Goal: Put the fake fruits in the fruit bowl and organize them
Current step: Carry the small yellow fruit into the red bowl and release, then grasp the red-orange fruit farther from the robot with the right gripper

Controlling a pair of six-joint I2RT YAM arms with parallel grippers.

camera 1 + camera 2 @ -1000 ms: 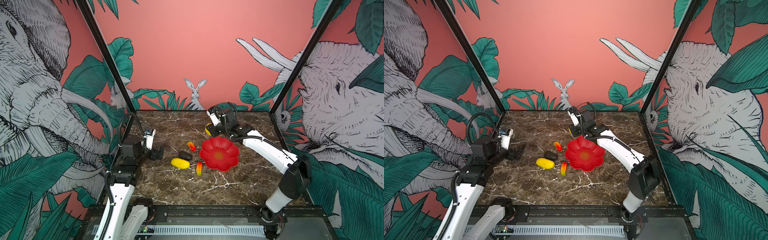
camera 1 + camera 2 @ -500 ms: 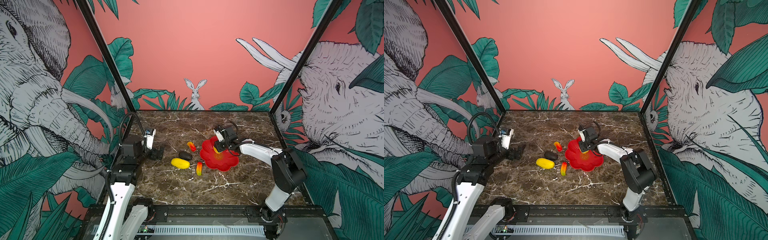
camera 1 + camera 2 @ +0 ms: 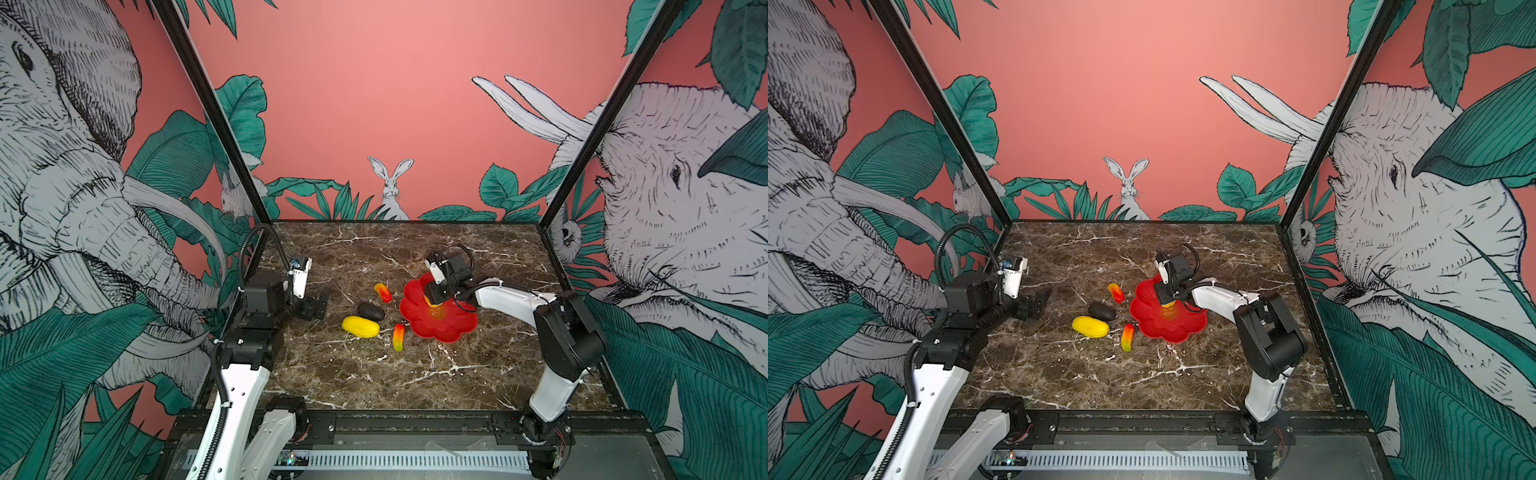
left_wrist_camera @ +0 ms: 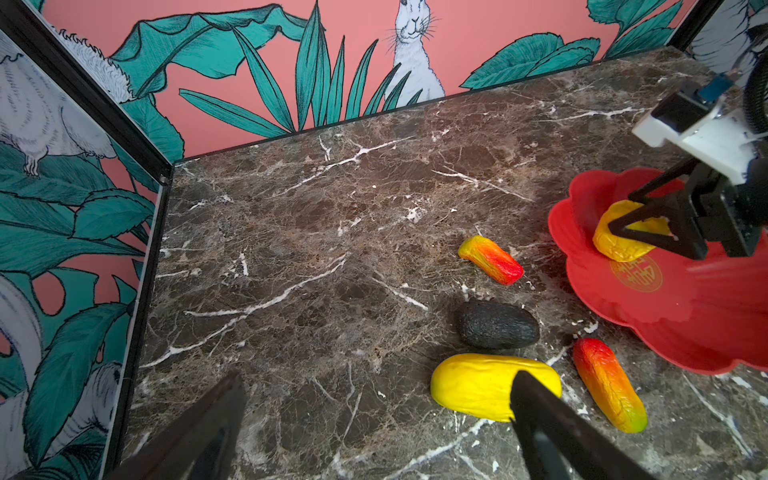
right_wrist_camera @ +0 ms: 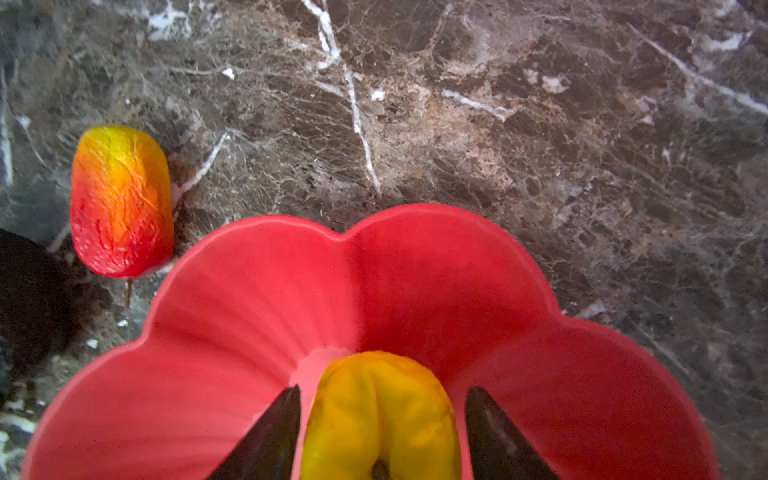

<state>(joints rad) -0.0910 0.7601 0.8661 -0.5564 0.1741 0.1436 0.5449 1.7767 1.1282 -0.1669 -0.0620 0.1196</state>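
Now the right gripper stands open around a bumpy round yellow plastic fruit resting in the glossy red flower-shaped bowl. The left gripper hangs open, empty, above the marble table.

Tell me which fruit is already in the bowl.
The bumpy yellow fruit, in the red bowl at the right hand; the other four fruits lie on the tabletop outside it.

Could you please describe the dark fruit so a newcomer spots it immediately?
Find the red flower-shaped bowl on the marble table. Left of it in both top views, the dark fruit lies behind the smooth yellow fruit. It alone is blackish; its neighbours are yellow or red-orange.
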